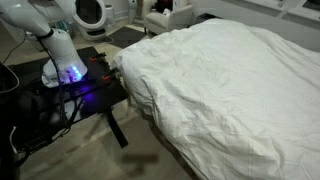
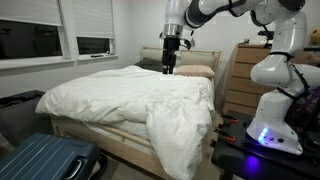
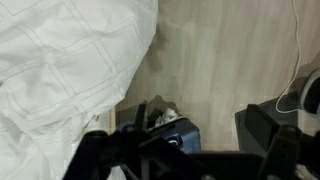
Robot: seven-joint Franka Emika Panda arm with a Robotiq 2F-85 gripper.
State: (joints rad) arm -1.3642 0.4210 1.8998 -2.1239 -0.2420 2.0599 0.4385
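My gripper (image 2: 170,66) hangs over the floor by the near end of the bed, jaws open with nothing between them. The duvet (image 2: 130,100) lies well below the jaws, apart from them. It spreads white and rumpled over the whole mattress and spills off the near right corner.

The wrist view shows the fingers (image 3: 95,150) spread wide at the bottom. The duvet's edge fills the left of that view, with bare wood floor (image 3: 230,60) to the right and a blue suitcase (image 3: 178,135) below. In an exterior view the suitcase (image 2: 45,160) stands on the floor at the near left. That view also shows the pillows (image 2: 195,71) on both sides of the gripper, which the wrist camera misses.

The bedroom has windows (image 2: 95,45) at the far left and a dresser (image 2: 240,80) at the right. The robot's base (image 2: 275,110) glows blue beside the bed.
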